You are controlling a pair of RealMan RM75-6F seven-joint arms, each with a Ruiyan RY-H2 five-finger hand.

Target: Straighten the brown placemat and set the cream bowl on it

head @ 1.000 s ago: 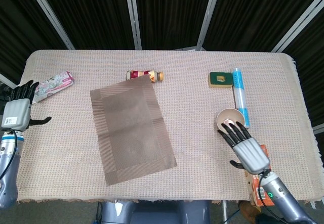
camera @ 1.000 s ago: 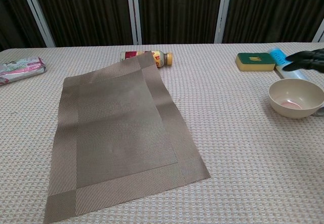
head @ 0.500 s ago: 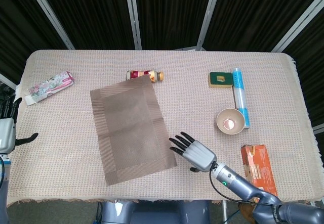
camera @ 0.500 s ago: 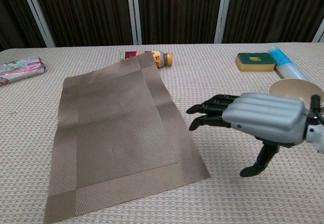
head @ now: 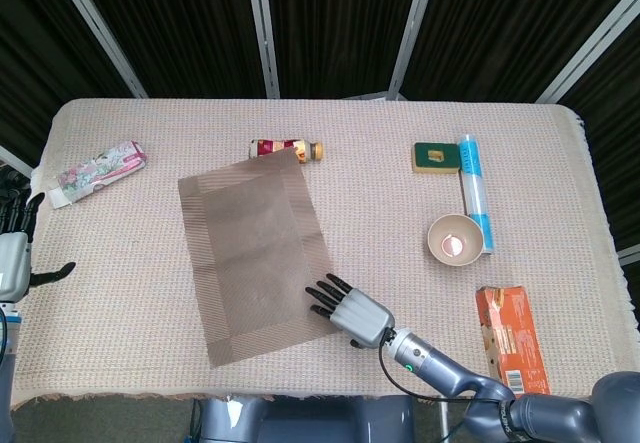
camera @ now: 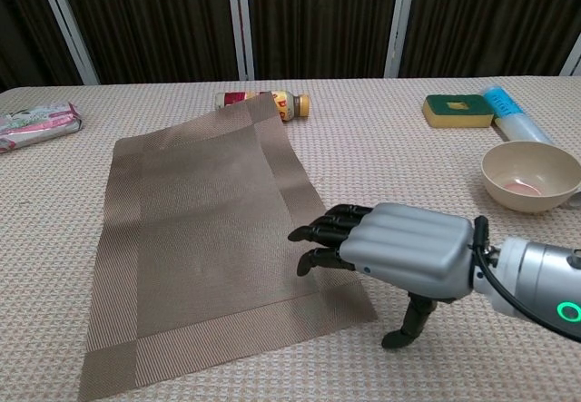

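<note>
The brown placemat (head: 262,251) (camera: 200,239) lies skewed on the table, its far corner resting over a small bottle (head: 286,149) (camera: 289,103). My right hand (head: 352,311) (camera: 399,253) reaches across the mat's near right corner, fingers spread flat above or on its edge, holding nothing. The cream bowl (head: 456,237) (camera: 530,176) sits upright at the right, apart from the hand. My left hand (head: 14,248) hangs open off the table's left edge, seen only in the head view.
A floral packet (head: 96,172) (camera: 36,122) lies far left. A green sponge (head: 435,157) (camera: 457,110) and a blue-white tube (head: 474,186) (camera: 514,113) lie behind the bowl. An orange box (head: 511,339) rests at the near right edge.
My right hand has swept left from beside the bowl to the placemat's near right corner. My left hand dropped back beyond the left table edge.
</note>
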